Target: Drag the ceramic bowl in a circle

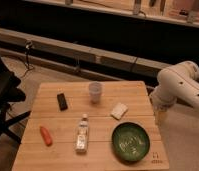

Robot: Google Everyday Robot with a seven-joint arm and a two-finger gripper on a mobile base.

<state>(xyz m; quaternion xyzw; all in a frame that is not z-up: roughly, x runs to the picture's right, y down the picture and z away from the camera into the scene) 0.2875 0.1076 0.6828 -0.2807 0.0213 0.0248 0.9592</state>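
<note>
Glossy dark-green ceramic bowl (130,142) with pale speckles inside, light wood-grain worktop (68,152), orange piece (45,135), black block (62,101), whitish translucent cup (95,92), cream-white end effector (160,116) just off the worktop's right edge.

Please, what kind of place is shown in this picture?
Probably a robot lab: a white robot arm, its gripper hanging beside the right edge of a wooden table, and scattered test items like the ceramic bowl.

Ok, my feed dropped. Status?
Hand beside table's right edge, off the bowl. Ceramic bowl front-right, untouched. White block close behind it.
</note>
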